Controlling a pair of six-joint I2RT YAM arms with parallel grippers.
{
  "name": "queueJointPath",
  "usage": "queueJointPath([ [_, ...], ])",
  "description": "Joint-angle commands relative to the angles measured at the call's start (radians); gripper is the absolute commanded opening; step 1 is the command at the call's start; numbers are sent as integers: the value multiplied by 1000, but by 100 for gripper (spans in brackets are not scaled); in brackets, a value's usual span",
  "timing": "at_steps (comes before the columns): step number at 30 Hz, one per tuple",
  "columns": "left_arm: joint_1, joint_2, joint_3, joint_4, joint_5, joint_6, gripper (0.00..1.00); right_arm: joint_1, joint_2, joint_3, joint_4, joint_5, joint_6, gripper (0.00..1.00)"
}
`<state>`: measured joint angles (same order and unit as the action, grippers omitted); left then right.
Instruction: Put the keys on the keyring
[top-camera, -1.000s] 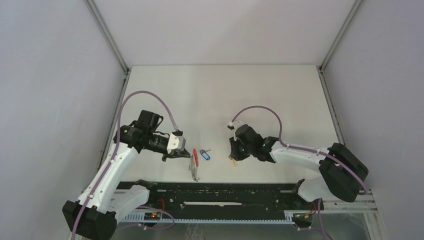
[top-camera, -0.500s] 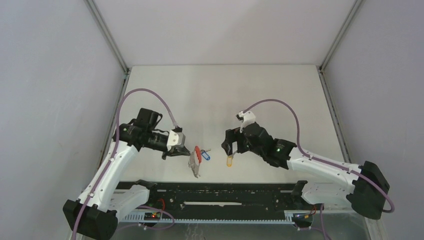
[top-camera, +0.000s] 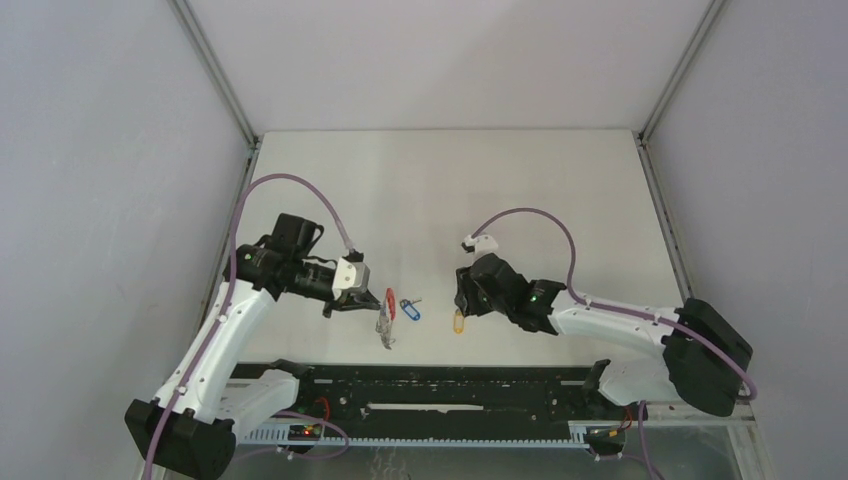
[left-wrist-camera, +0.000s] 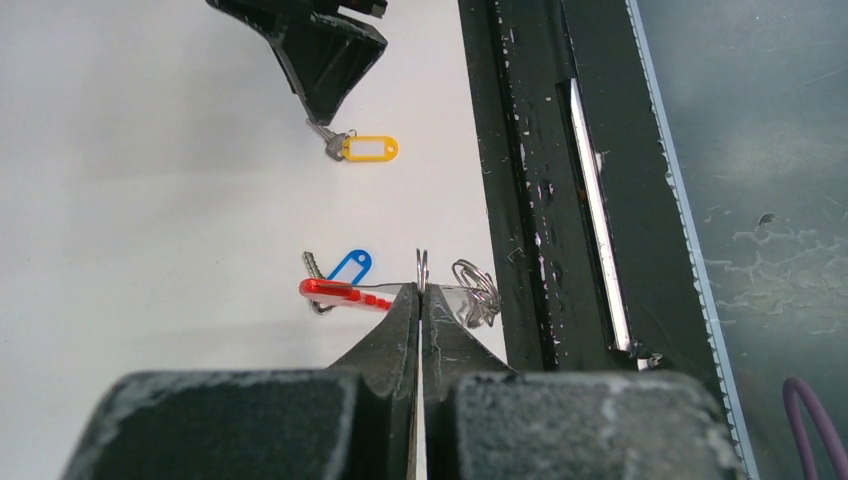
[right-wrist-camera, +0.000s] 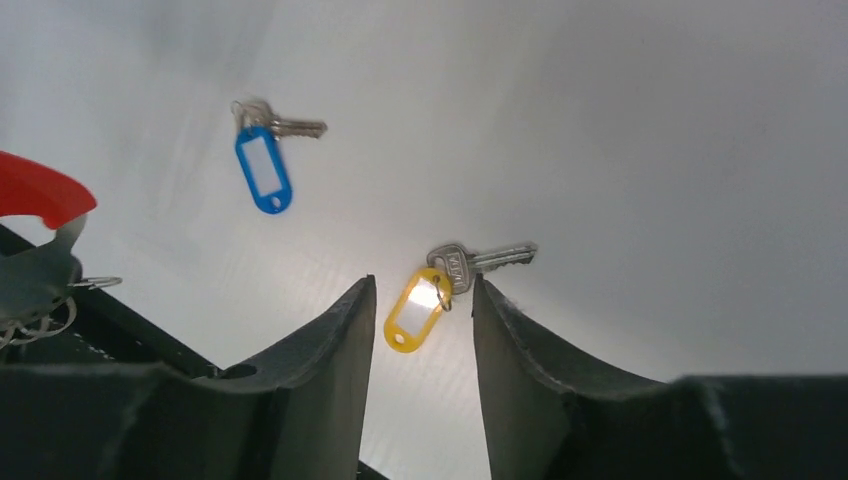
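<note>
left end effector (left-wrist-camera: 420, 292) closed, pinching a wire ring of the keyring (left-wrist-camera: 345, 291). blue key (top-camera: 409, 309) flat on the worktop (top-camera: 450, 190), just right of the keyring. right end effector (right-wrist-camera: 422, 287) part open, yellow key (right-wrist-camera: 415, 310) lying between its fingertips, not gripped. worktop white, grey walls (top-camera: 100, 150) around.

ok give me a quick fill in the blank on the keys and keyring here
The left end effector is clamped on the keyring, whose arc-shaped band is ___.
The right end effector is ___, its fingers either side of the yellow-tagged key.
The blue-tagged key lies on the table, held by ___ end effector.
Missing words: red; open; neither.
</note>
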<state>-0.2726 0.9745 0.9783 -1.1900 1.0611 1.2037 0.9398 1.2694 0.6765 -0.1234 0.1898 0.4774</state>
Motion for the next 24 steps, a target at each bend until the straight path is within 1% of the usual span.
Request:
queueJointPath([
  [1,9,-10,51,-8,50,8,0,13,72,49,-43,31,-56,50],
  [7,9,-5,53,-10,46,8,0,38,172,46,9,24,-87,48],
  [12,9,-1,59,-10,48,8,0,43,183,37,39,13,-121,46],
  [18,9,-1,59,-9,45,7,0,40,202,31,61,0,-146,41],
  [24,9,-2,61,-8,46,-2,0,45,229,28,61,0,-145,40],
])
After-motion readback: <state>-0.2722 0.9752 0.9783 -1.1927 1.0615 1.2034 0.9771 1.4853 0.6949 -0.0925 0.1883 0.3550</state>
